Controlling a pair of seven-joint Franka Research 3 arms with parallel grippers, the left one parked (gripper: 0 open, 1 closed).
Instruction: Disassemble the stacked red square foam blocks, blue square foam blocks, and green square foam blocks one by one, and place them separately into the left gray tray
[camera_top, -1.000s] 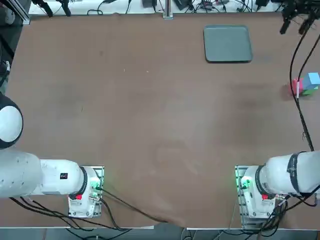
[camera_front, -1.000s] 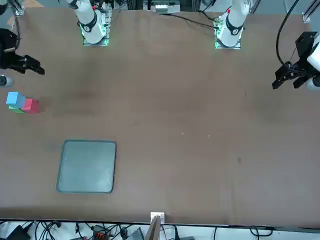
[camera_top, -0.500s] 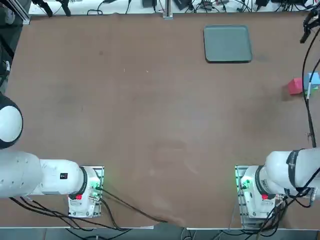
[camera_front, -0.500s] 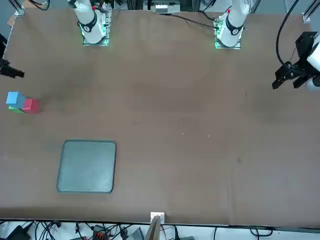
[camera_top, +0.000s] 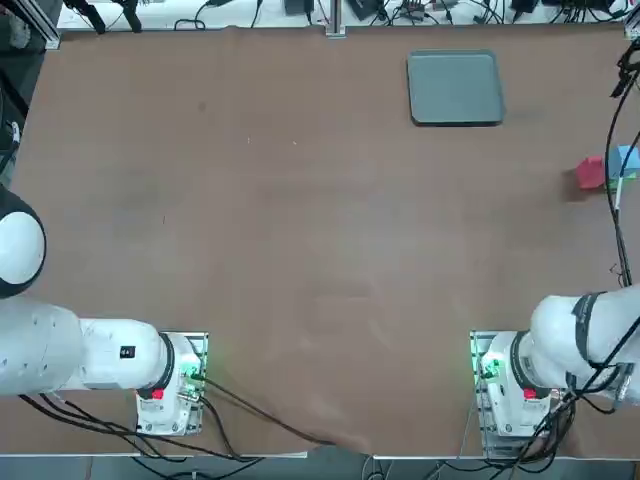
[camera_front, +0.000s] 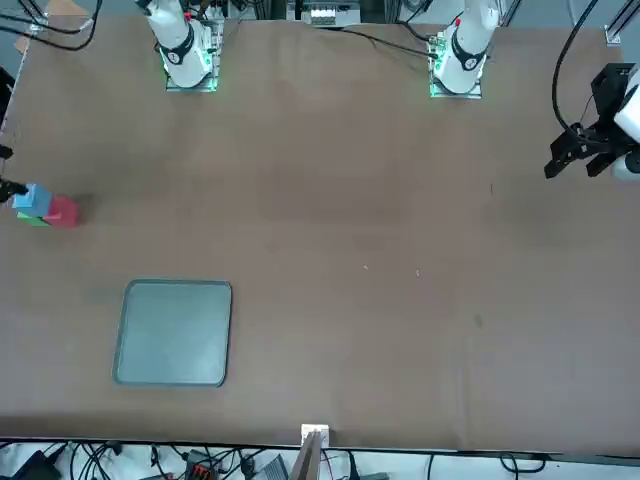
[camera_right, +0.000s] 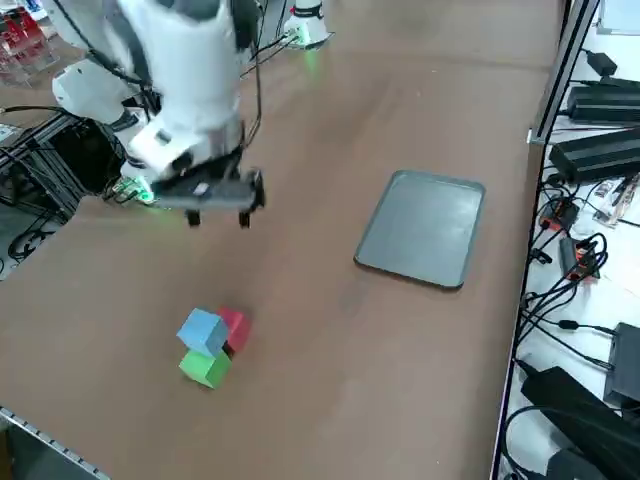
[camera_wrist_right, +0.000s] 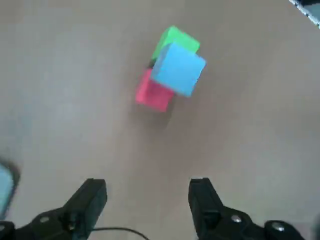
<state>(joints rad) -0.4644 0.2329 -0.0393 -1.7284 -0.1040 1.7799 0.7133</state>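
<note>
Near the table's right edge stands the stack. The blue cube (camera_right: 203, 330) rests on top of the green cube (camera_right: 205, 368) and the red cube (camera_right: 235, 326), which sit side by side on the table. The wrist view shows the blue cube (camera_wrist_right: 178, 69) covering part of the green (camera_wrist_right: 176, 40) and red (camera_wrist_right: 154, 94) ones. My right gripper (camera_right: 218, 218) hovers above the table a little short of the stack, open, with nothing between its fingers (camera_wrist_right: 92, 197). The gray tray (camera_top: 455, 88) lies flat and bare at the far side, also in the side view (camera_right: 423, 227).
The table's right edge runs close beside the stack (camera_front: 40, 205). Cables and black power units (camera_right: 600, 150) lie beyond the far edge behind the tray. A cable (camera_top: 610, 200) hangs from my right arm over the blocks' area.
My right gripper has moved toward the table's right edge and nearer the stack, leaving the top and front views almost entirely. The cubes and tray have not moved.
</note>
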